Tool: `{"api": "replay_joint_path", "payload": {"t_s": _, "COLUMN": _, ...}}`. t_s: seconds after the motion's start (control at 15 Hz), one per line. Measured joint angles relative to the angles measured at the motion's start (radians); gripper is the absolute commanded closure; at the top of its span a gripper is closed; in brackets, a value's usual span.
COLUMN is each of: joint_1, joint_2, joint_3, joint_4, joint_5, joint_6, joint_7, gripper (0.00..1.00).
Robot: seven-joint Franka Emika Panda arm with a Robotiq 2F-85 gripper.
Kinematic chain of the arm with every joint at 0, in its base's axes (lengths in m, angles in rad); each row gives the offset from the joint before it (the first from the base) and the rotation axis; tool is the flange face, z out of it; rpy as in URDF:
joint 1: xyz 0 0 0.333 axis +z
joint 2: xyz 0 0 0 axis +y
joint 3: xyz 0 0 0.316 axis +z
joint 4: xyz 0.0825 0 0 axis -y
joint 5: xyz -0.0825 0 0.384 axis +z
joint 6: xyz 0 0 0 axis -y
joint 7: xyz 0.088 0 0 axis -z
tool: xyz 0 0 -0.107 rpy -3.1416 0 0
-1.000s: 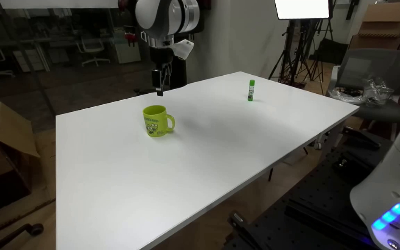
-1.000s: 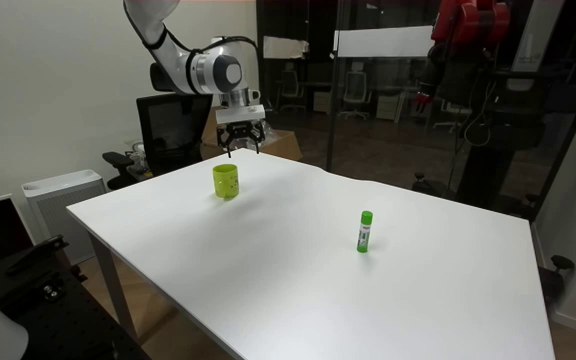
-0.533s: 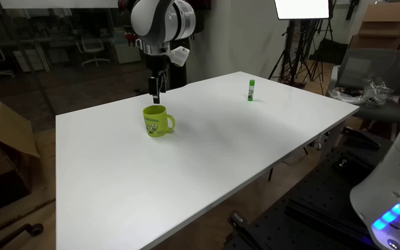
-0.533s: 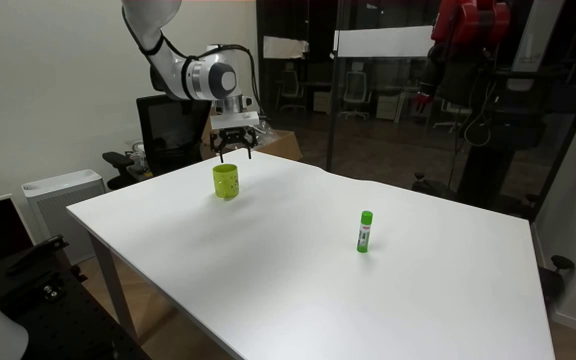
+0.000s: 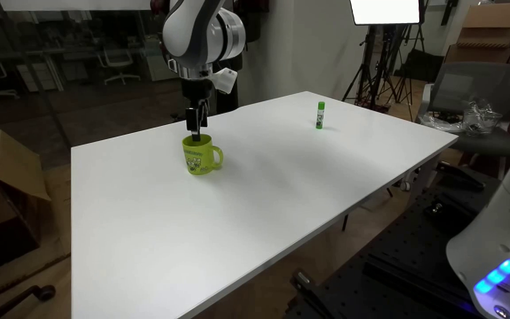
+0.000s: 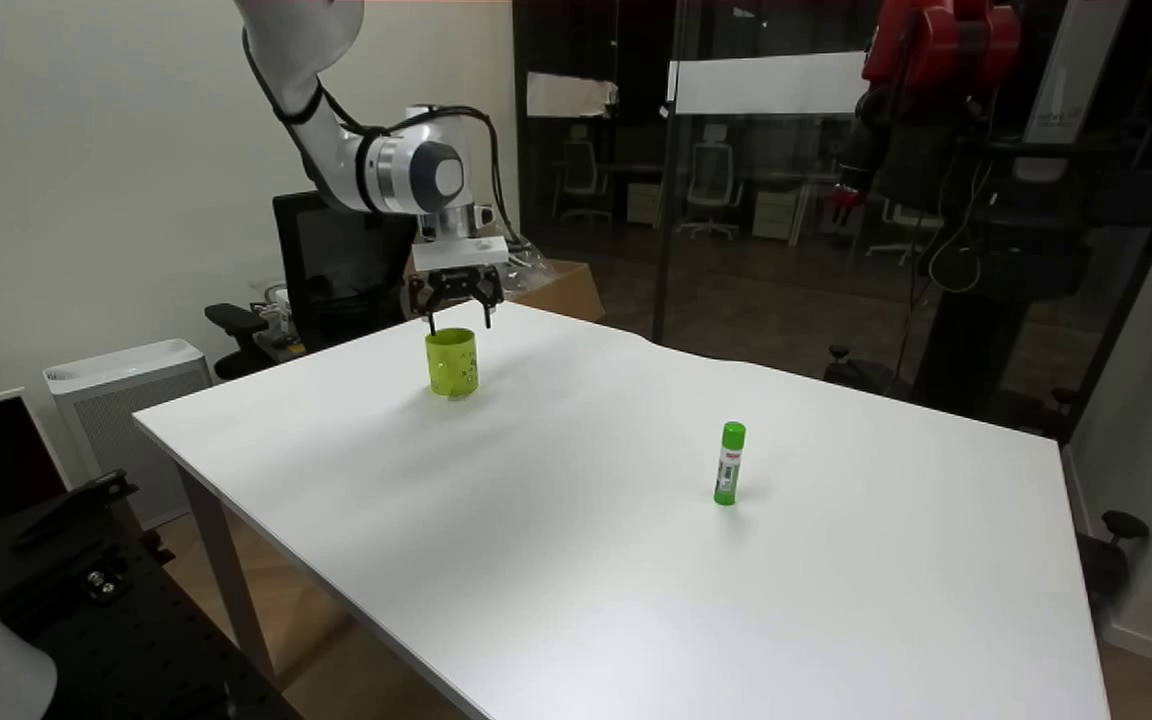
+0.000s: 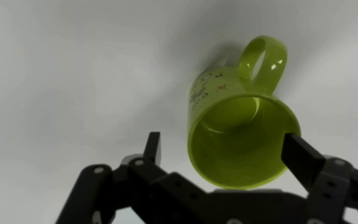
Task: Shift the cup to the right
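Note:
The lime mug [image 5: 198,160] stands upright on the white table and shows in both exterior views [image 6: 452,366]. Its loop handle [image 7: 267,63] points up and to the right in the wrist view, and its open mouth [image 7: 238,133] faces the camera. My gripper [image 7: 222,134] is open just above the mug, pointing down. In the wrist view one finger [image 7: 152,147] is left of the mug with a gap. The other finger [image 7: 300,155] overlaps the right part of the rim. In an exterior view a fingertip [image 5: 196,138] overlaps the mug's mouth; I cannot tell whether it touches.
A green glue stick [image 6: 729,464] stands upright on the white table [image 6: 576,560], well away from the mug. It also shows in an exterior view [image 5: 320,116]. An open cardboard box [image 5: 11,168] and an office chair [image 6: 348,255] are beyond the table's edges.
My gripper has come down and moved toward the mug, leftward in both exterior views, and is now right above it. The jaws stay open. The mug and glue stick have not moved.

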Motion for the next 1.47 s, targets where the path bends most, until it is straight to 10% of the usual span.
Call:
{"api": "replay_joint_path", "payload": {"t_s": 1.13, "joint_1": -0.058, "joint_2": 0.099, "joint_3": -0.001, "joint_4": 0.073, "joint_5": 0.001, "joint_6": 0.004, "joint_7": -0.09, "gripper": 0.0}}
{"api": "replay_joint_path", "payload": {"t_s": 1.2, "joint_1": -0.058, "joint_2": 0.111, "joint_3": -0.001, "joint_4": 0.088, "joint_5": 0.001, "joint_6": 0.003, "joint_7": -0.095, "gripper": 0.25}}
{"api": "replay_joint_path", "payload": {"t_s": 1.47, "joint_1": -0.057, "joint_2": 0.158, "joint_3": -0.001, "joint_4": 0.143, "joint_5": 0.001, "joint_6": -0.005, "joint_7": -0.11, "gripper": 0.47}}
